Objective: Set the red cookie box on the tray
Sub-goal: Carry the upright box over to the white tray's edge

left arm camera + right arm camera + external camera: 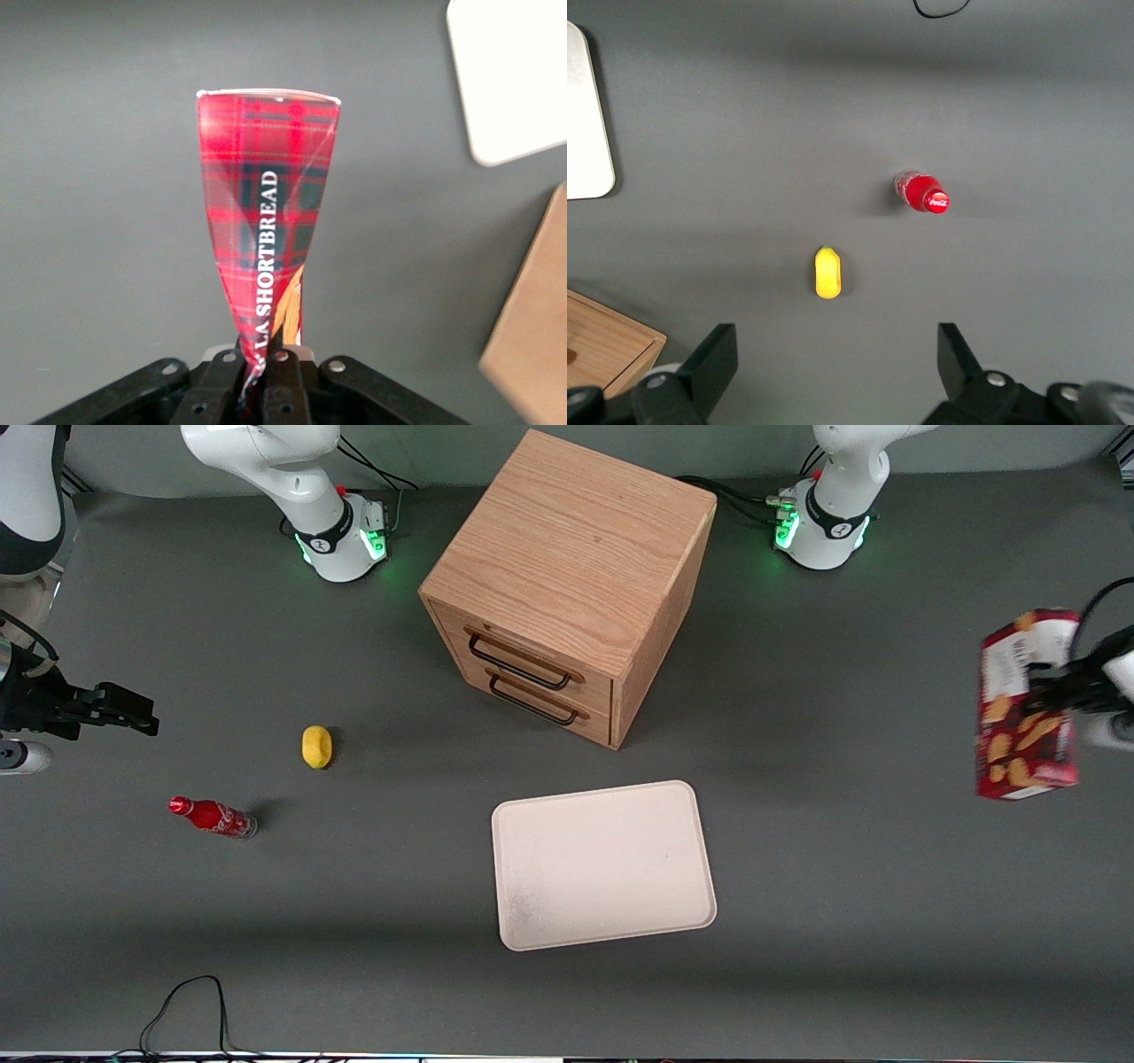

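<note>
The red cookie box point(1026, 707) hangs in the air over the working arm's end of the table, held with its length roughly vertical. My gripper point(1059, 684) is shut on it about halfway up. In the left wrist view the red tartan box point(266, 230) sticks out from between the black fingers point(213, 390), pinched flat where they squeeze it. The cream-white tray point(602, 864) lies flat on the grey table, nearer the front camera than the wooden cabinet, well apart from the box. A corner of the tray point(509, 75) shows in the wrist view.
A wooden drawer cabinet point(567, 580) stands mid-table, drawers shut. A yellow lemon-like object point(316, 746) and a small red soda bottle point(213, 816) lie toward the parked arm's end. A black cable point(186, 1010) loops at the table's front edge.
</note>
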`<action>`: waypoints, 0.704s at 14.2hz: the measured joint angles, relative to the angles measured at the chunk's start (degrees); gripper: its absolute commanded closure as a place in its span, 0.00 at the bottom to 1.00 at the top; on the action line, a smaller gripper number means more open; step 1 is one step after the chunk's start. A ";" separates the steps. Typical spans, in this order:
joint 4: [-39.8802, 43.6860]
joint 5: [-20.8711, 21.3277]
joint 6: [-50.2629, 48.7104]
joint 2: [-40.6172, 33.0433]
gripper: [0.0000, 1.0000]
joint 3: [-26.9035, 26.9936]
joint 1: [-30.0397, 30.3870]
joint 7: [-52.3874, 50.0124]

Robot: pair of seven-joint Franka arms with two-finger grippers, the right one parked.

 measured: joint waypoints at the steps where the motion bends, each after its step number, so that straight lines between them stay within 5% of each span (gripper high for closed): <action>1: 0.36 0.02 1.15 1.42 1.00 -2.39 -0.57 -5.37; 5: 5.44 1.58 6.51 9.79 1.00 -5.18 -9.22 -24.15; 10: 10.82 11.65 14.40 22.09 1.00 -5.15 -20.98 -39.87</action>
